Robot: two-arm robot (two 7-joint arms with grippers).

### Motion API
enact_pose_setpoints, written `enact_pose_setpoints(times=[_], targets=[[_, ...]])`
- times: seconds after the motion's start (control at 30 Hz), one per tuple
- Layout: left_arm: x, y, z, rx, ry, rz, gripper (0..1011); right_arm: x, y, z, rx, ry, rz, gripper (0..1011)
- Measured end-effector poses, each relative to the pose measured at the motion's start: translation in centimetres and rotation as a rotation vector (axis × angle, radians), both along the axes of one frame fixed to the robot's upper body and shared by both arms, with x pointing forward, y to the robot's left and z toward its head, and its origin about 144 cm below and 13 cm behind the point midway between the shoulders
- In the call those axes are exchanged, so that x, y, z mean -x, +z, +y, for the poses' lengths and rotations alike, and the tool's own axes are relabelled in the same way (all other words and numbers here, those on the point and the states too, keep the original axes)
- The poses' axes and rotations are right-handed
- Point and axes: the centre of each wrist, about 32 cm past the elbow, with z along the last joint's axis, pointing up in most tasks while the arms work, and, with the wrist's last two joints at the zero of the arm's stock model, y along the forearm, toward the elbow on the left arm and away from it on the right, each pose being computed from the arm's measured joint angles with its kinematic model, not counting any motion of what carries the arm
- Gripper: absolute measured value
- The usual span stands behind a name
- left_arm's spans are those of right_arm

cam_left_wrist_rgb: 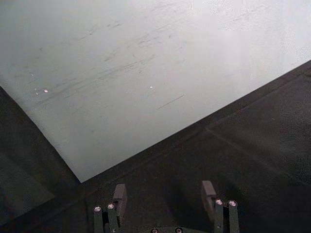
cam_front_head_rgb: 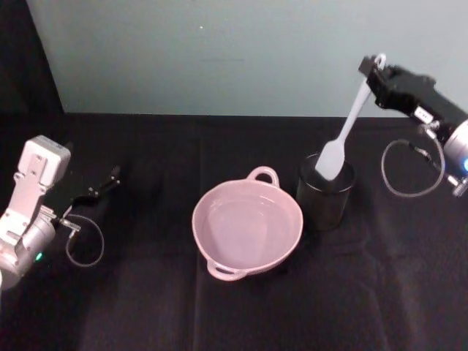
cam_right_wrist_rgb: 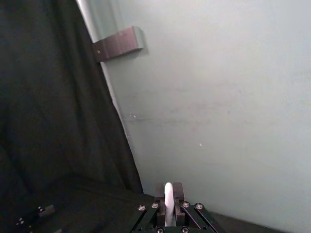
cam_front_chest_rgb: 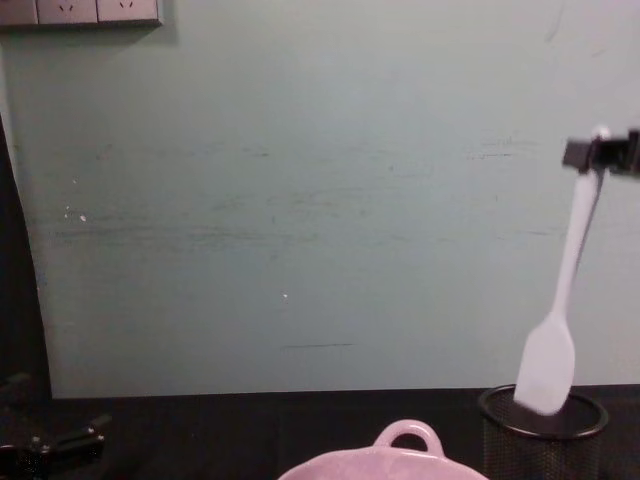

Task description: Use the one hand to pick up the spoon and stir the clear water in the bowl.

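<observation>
We log right hand (cam_front_head_rgb: 373, 70) pinching spoon (cam_front_head_rgb: 351, 121) by its handle end. The spoon is near-upright, scoop down at mesh cup (cam_front_head_rgb: 325, 203) mouth. Left gripper (cam_front_head_rgb: 113, 175) parked, fingers apart.

Spoon (cam_front_head_rgb: 349, 124): smooth white plastic, slight sheen. Bowl (cam_front_head_rgb: 196, 218): glossy, smooth, pale pink. Cup (cam_front_head_rgb: 322, 205): black wire mesh. Table cover (cam_front_head_rgb: 146, 307): matt black cloth. Wall (cam_front_chest_rgb: 300, 200): matt, lightly scuffed.

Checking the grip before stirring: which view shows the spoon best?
The chest view: the whole spoon hangs side-on from the right gripper, scoop at the rim of the mesh cup. The head view shows it foreshortened from above; in the right wrist view its handle end sits clamped in that gripper.
</observation>
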Motion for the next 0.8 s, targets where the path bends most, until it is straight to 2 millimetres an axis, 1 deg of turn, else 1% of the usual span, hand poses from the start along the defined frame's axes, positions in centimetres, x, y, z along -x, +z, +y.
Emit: enact_pose_setpoints(times=[0.1,0.13,0.2,0.3,0.8], targets=[[0.0,0.0,0.0,0.0,0.0,0.0,1011,0.2,1.9,0.1,0.049,0.014,-0.028,108],[0.0,0.0,0.0,0.0,0.0,0.0,1011,0.2,1.9,0.1,0.049,0.014,-0.028,109],[0.0,0.0,0.0,0.0,0.0,0.0,1011,0.3,2.9,0.1,0.082,0.021,-0.037,109],[0.0,0.0,0.0,0.0,0.0,0.0,1011,0.4,3.4,0.1,0.1,0.026,-0.037,109],[0.0,0.0,0.0,0.0,0.0,0.0,1011,0.4,3.5,0.0,0.099,0.028,-0.035,108]])
